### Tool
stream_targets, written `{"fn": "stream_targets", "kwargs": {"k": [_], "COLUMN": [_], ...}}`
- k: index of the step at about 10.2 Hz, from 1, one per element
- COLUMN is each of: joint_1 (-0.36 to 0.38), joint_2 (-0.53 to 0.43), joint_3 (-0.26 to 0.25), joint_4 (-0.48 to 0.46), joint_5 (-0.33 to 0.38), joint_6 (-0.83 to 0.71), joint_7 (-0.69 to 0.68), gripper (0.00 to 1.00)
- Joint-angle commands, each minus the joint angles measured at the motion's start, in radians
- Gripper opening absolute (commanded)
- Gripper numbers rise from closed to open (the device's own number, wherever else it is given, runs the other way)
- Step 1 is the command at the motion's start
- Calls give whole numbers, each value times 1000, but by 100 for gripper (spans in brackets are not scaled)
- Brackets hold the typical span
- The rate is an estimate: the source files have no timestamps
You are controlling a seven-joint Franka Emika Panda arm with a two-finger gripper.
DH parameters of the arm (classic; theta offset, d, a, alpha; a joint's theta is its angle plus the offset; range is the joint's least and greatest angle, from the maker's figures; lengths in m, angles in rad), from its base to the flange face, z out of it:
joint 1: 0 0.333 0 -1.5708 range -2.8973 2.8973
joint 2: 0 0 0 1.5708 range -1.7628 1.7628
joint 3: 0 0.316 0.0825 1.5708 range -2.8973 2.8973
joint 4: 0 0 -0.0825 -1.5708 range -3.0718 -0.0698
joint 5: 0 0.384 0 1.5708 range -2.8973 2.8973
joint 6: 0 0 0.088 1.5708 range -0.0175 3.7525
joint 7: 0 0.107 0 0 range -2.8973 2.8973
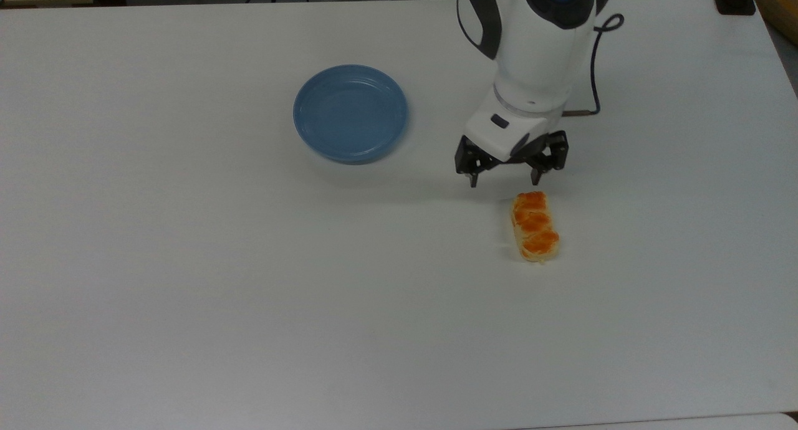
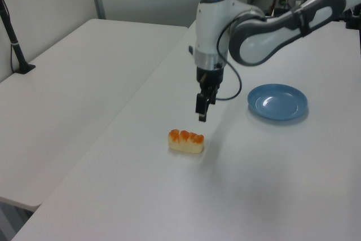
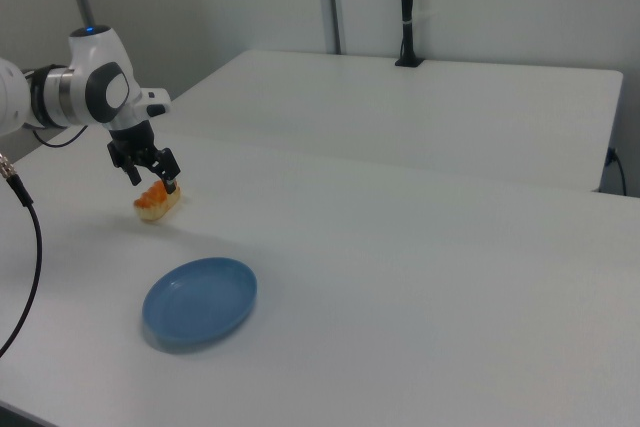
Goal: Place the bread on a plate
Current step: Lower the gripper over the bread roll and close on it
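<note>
Here the end effector (image 1: 504,182) hangs with its fingers spread wide and nothing between them, above the tabletop (image 1: 187,280) just beyond one end of the bread (image 1: 534,225). In the top view, the bread lies flat at about five o'clock from the plate (image 1: 350,113), well apart from it; the plate holds nothing.

On the surface (image 1: 187,293) I see the plate (image 1: 350,113) just left of centre near the top of the top view and the bread (image 1: 534,225) well apart from it, nearer and to the top view's right. My hand (image 1: 504,182) hangs above the surface just beyond the bread's far end.
</note>
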Motion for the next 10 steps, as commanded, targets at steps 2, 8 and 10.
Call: {"fn": "stream_targets", "kwargs": {"k": [2,8,10], "joint_1": [63,108,108], "joint_2": [177,286,299], "joint_3": [-24,-50,-49], "joint_4": [206,260,253], "joint_5": [-4,-36,-85], "joint_6": [48,120,119], "joint_7": [128,130,125], "gripper": [100,93,64]}}
